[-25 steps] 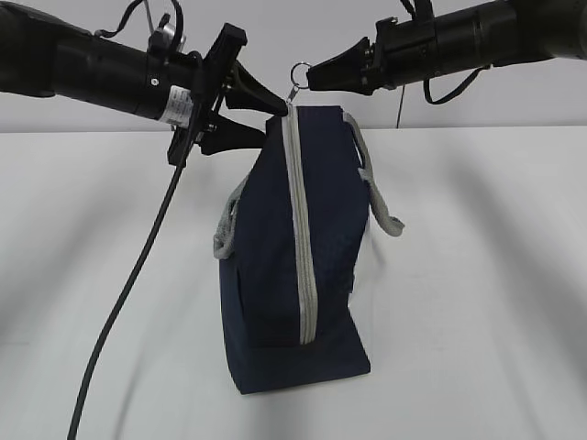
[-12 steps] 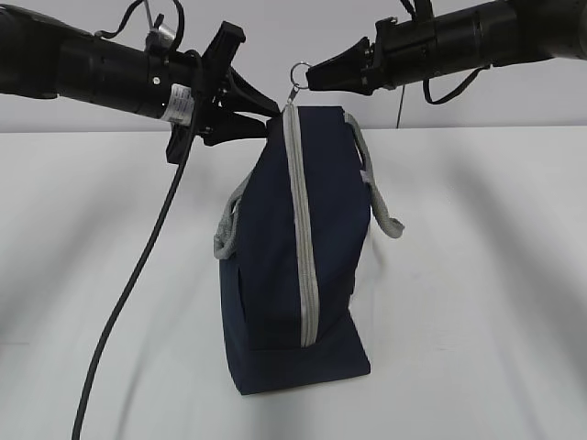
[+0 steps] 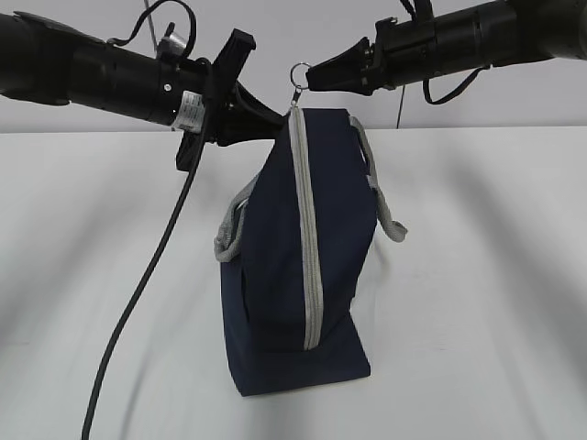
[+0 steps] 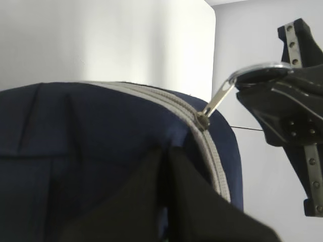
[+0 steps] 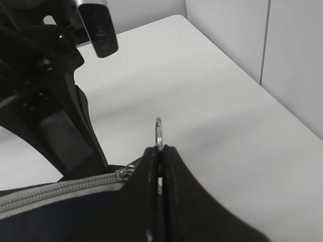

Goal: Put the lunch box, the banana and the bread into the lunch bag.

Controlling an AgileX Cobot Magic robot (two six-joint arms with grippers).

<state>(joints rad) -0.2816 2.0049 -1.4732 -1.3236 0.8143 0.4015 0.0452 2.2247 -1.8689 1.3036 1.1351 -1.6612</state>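
Upright at frame centre, lunch bag (image 3: 298, 266) zipped; right gripper (image 3: 312, 76) pinched ring pull (image 3: 299, 72), left gripper (image 3: 272, 117) pressed on top fabric (image 4: 101, 126). Risk: ring slipping out, bag tipping.

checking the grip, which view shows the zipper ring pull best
The left wrist view: the ring pull and its link to the slider show side-on, pinched by the right gripper. The right wrist view shows only its edge; the exterior view shows it small.
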